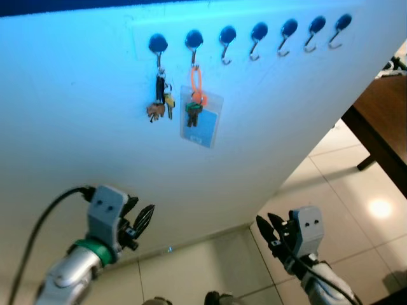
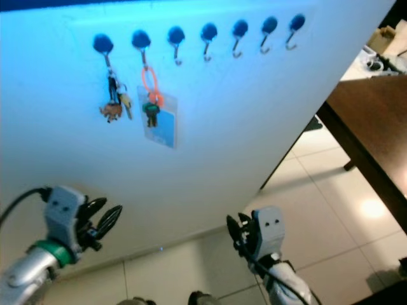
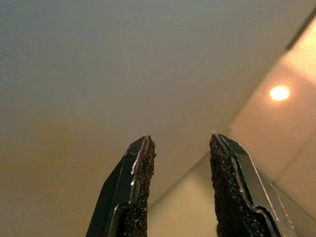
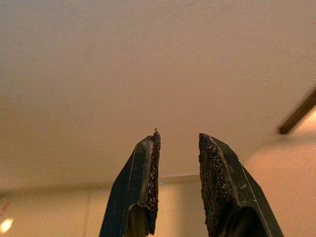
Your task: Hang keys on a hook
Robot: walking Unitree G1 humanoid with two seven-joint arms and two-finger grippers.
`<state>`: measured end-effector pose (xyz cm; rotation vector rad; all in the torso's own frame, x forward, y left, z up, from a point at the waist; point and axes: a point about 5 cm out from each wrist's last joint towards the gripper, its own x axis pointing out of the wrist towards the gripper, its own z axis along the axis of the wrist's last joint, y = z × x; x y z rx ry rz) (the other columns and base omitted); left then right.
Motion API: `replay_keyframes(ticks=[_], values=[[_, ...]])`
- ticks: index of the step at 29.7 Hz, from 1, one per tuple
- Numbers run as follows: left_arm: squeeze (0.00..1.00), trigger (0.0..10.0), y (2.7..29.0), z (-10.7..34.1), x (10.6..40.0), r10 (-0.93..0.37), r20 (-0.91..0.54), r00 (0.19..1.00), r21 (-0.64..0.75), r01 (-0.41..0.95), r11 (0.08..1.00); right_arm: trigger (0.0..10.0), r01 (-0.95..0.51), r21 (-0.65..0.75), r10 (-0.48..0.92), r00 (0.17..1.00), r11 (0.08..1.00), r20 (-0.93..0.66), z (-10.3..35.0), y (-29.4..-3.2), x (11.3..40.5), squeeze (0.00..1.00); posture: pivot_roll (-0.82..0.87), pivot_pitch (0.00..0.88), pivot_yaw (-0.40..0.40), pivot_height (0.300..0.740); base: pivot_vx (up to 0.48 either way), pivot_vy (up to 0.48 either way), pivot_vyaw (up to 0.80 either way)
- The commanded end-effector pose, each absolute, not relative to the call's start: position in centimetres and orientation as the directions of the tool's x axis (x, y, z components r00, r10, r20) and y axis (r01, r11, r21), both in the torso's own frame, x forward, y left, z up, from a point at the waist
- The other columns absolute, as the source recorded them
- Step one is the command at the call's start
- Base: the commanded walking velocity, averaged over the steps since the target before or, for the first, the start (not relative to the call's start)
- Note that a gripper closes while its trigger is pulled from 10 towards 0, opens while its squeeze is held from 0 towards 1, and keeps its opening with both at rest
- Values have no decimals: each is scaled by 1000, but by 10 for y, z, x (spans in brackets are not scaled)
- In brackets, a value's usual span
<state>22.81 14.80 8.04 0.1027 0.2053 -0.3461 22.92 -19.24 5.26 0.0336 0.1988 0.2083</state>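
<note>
A row of several blue-knobbed hooks (image 1: 227, 38) runs along the top of a white wall (image 1: 76, 140). A bunch of keys (image 1: 160, 96) with a small brown charm hangs from the leftmost hook (image 1: 158, 46). On the second hook (image 1: 194, 42), an orange loop holds a key and a clear blue card sleeve (image 1: 201, 117). The other hooks are bare. My left gripper (image 1: 143, 219) is low on the left, far below the keys, open and empty. My right gripper (image 1: 267, 232) is low on the right, open and empty. In both wrist views the fingertips (image 3: 140, 148) (image 4: 153, 143) point at bare wall.
A dark wooden table (image 1: 381, 127) stands at the right, its edge close to the wall's corner. Glossy beige floor tiles (image 1: 343, 197) stretch below the wall and to the right. My feet (image 1: 216, 297) show at the bottom.
</note>
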Motion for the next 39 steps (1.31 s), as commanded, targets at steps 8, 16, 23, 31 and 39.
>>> replay_keyframes(ticks=[8, 16, 23, 31, 39], values=[[0, 10000, 149, 41, 233, -240, -337, 911, 155, 305, 940, 10000, -192, -5, 175, 908, 981, -381, 2, -183, 223, 0, 9, 89, 40, 740, 0, 0, 0], [0, 10000, 167, 20, 231, -87, -314, 945, 252, 171, 953, 10000, -195, -22, 171, 903, 980, -395, -15, -163, 224, 0, 0, 87, 47, 740, 0, 0, 0], [0, 10000, 173, 18, 234, -30, -297, 955, 290, 120, 949, 10000, -162, -36, 135, 909, 986, -394, -16, -166, 231, 0, 18, 71, 41, 740, 0, 0, 0], [0, 10000, 173, 14, 232, -15, -286, 958, 283, 99, 954, 10000, -174, -51, 141, 909, 983, -392, -20, -165, 233, 0, 36, 67, 32, 740, -132, 0, 0], [0, 10000, 175, 13, 233, -5, -263, 965, 285, 83, 955, 10000, -185, -60, 149, 912, 981, -382, -20, -162, 236, 0, 45, 59, 32, 740, -382, 0, 0]])
